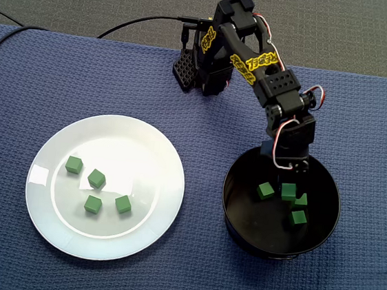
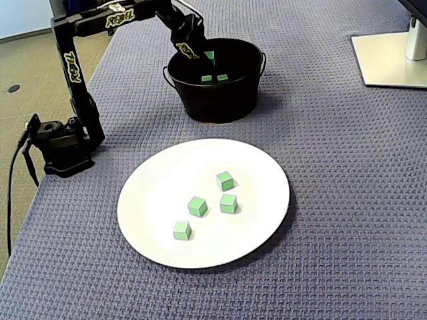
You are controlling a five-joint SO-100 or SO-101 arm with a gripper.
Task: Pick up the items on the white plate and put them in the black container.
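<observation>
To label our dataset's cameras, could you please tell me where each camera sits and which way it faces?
A fixed view: overhead, looking down on the round white plate and round black container; whole black arm shows, base at top.
A fixed view: lower, slanting across the plate toward the container; arm base at left.
Shared: plate, container, green cubes, gripper.

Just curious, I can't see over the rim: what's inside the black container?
Four green cubes lie on the floor of the black container. The hand reaches in at the rim and hides the floor beneath it, so more could sit there.
</observation>
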